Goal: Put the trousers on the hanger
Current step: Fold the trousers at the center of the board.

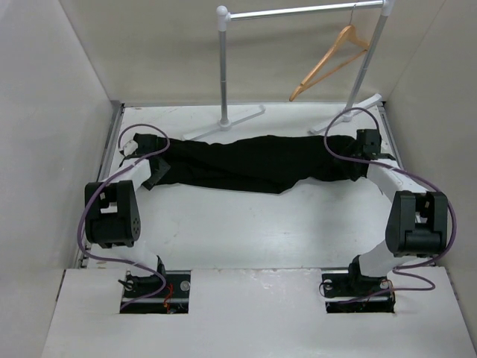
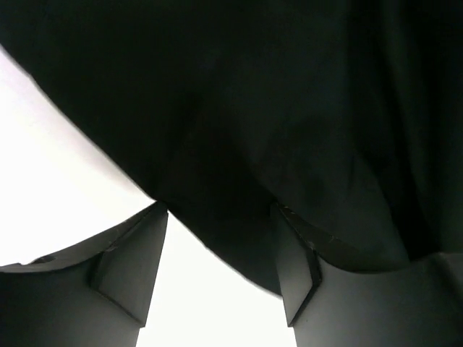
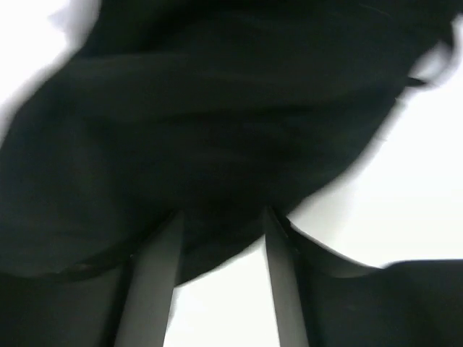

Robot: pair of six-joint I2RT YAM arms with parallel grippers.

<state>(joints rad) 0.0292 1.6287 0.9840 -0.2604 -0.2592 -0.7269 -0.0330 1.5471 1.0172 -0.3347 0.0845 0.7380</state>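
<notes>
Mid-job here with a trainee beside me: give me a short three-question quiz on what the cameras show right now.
1. True or false: the hanger hangs from the rail.
2. Where do the trousers lie? A: spread out on the table. B: draped over the hanger. C: slung over the rail.
3. Fill in: the wrist views show the left gripper and right gripper with fingers ____, black cloth at their tips.
Key: 1 true; 2 A; 3 apart (open).
</notes>
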